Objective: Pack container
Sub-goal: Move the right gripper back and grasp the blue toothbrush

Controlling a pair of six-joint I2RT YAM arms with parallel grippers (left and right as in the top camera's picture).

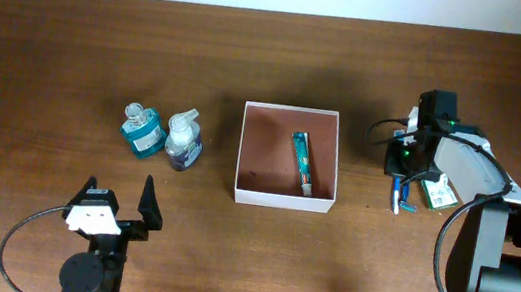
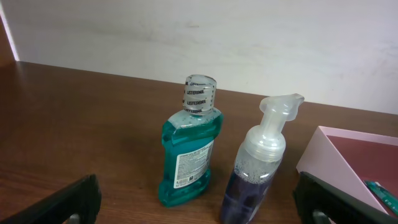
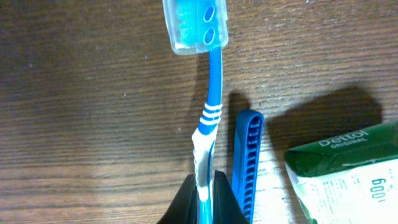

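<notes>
Nearest, at the front left of the table (image 1: 50, 58): the left hand (image 1: 118, 193), released, fingers spread wide, nothing between them. Just beyond it, upright in the left wrist view: a teal mouthwash bottle (image 2: 189, 155) with a clear cap, and on its right a clear pump bottle (image 2: 258, 171) holding dark purple liquid. Close together, those two; touching or not, hard to tell.

Beyond and to the right of that hand, well apart from it: the container (image 1: 284, 201), square, white-walled, reddish-brown inside, flat on the table near the middle. Inside, toward its right wall: a teal toothpaste tube (image 1: 303, 162), lying front to back.

Over on the right, past a strip of bare table beside the container: the right hand (image 3: 205, 199), clenched on the lower handle of a blue-and-white toothbrush (image 3: 211, 106). Container to this hand's left, near but not touching, about level with it.

Farther along from the fingers: the brush head inside a clear vented cover (image 3: 194, 25). Just right of the handle, lying parallel: a blue ribbed plastic piece (image 3: 247, 155). Farther right again: a green-and-white Dettol packet (image 3: 339, 177), partly cut off at the frame edge. Lifted or resting on the wood, unclear for the toothbrush.
</notes>
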